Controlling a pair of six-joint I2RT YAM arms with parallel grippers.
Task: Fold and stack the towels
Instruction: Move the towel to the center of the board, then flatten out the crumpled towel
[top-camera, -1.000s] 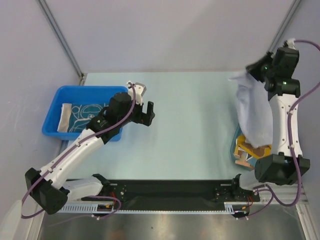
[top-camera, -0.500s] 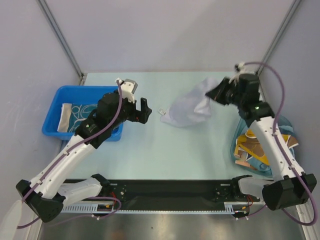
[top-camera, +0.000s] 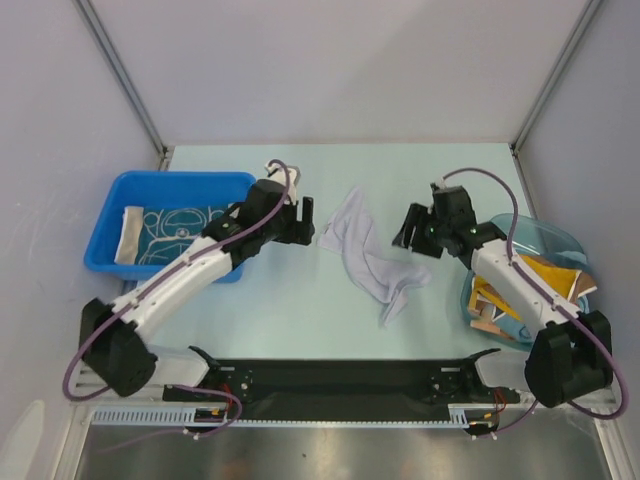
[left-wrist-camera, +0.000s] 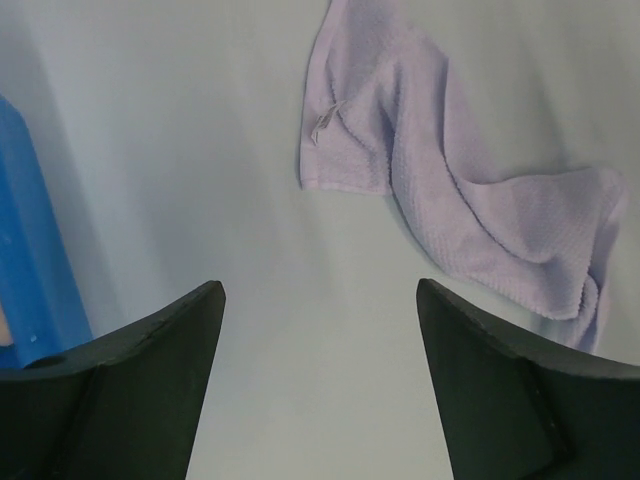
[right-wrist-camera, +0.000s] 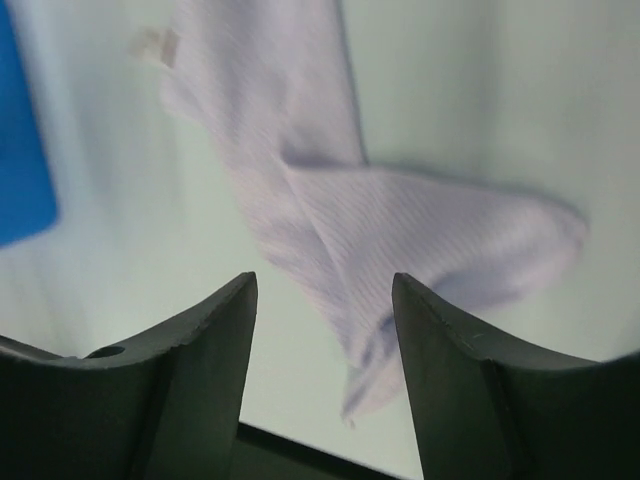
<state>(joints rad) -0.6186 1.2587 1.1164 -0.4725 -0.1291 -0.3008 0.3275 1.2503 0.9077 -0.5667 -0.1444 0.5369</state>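
Lavender towel (top-camera: 368, 252): crumpled on table (top-camera: 300, 325); corners judged to need pinching and spreading next.
Left gripper (top-camera: 299, 222): wide, empty, towel's nine o'clock.
Right gripper (top-camera: 410, 236): parted, empty, three o'clock.

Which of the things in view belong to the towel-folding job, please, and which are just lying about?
For the job:
- lavender towel, crumpled mid-table
- teal swirled towel, in the blue bin
- orange towel, in the right-hand basket

Only holding things or nearby:
- blue bin
- basket
- black rail at the near edge
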